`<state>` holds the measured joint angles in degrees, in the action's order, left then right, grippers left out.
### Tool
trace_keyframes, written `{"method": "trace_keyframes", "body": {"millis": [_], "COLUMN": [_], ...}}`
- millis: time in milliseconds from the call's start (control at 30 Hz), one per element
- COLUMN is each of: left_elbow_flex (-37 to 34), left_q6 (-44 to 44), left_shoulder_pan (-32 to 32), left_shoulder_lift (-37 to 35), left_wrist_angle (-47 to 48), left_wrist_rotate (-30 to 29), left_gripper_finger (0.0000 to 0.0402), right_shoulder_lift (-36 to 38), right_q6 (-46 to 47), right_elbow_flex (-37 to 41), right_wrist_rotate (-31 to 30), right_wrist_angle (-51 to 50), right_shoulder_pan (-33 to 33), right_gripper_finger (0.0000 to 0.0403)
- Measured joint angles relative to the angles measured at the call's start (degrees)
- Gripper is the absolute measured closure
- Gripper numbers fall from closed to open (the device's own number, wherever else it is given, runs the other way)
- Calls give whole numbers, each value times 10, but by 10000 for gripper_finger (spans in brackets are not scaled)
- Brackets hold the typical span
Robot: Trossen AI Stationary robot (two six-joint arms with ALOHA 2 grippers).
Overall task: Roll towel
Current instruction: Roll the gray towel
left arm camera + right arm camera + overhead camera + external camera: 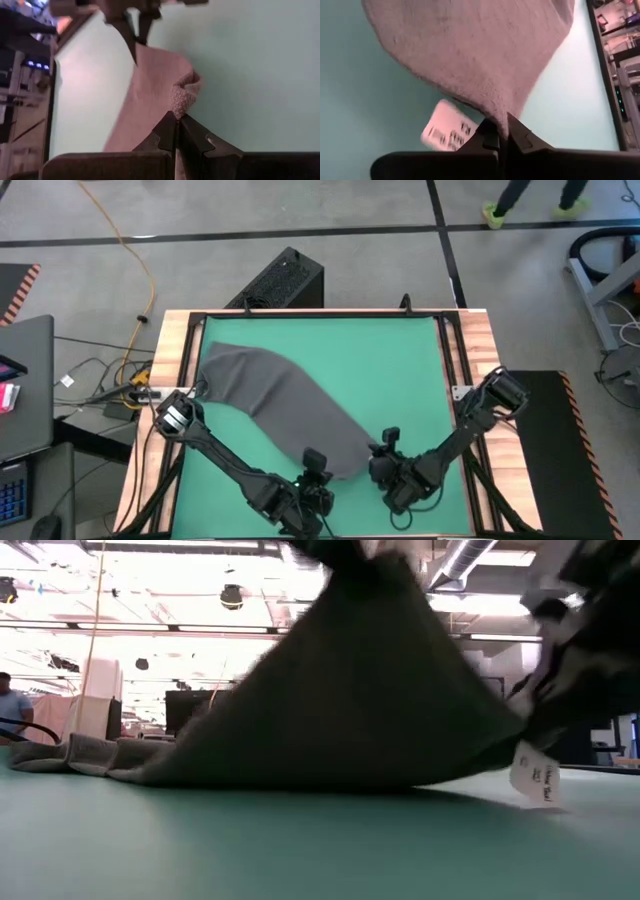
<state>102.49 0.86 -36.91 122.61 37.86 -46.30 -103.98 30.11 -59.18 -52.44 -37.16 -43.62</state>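
Towel (275, 405): dark grey cloth, lying slantwise across the green desk (400, 370) from the far left part toward the near middle. Far end rests flat; near end is raised off the surface and hangs like a tent in the low view (370, 690). White tag (535, 775) dangles from the lifted edge on the right-arm side (print too blurred to read).

Left tool (315, 463): at the near edge of the desk, fingers (167, 132) pressed together on a bunched corner of the towel (165, 85).

Right tool (385, 448): just beside the left one, well near the front of the desk, fingers (517, 132) clamped on the neighbouring corner, cloth (470, 45) spreading away from them, tag (447, 131) beside the pinch.

Person (10, 700): partly visible in the room beyond, far left in the low view.
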Motion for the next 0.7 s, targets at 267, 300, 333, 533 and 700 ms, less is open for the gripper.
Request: {"method": "trace_keyframes", "body": {"millis": [267,300,333,533,700], "left_elbow_flex": [101,114,128,207,254], "left_q6": [-27,-31,-36,-47,-47], "left_shoulder_pan": [-24,-32,-42,-105,-155], "left_shoulder_lift": [0,0,0,0,0], "left_wrist_angle": [4,5,6,0,-7], "left_wrist_rotate": [8,14,22,25,-12], "left_gripper_finger": [401,401,401,401,401], "right_shoulder_lift": [0,1,1,-2,-3], "right_q6": [126,142,154,131,-30], "right_elbow_flex": [-172,-196,-218,-331,-362], "right_wrist_rotate": [27,31,35,39,46], "right_wrist_angle": [-245,-268,-286,-258,-98], "right_shoulder_pan": [-71,-83,-95,-148,-155], "right_gripper_finger": [387,387,387,387,387]}}
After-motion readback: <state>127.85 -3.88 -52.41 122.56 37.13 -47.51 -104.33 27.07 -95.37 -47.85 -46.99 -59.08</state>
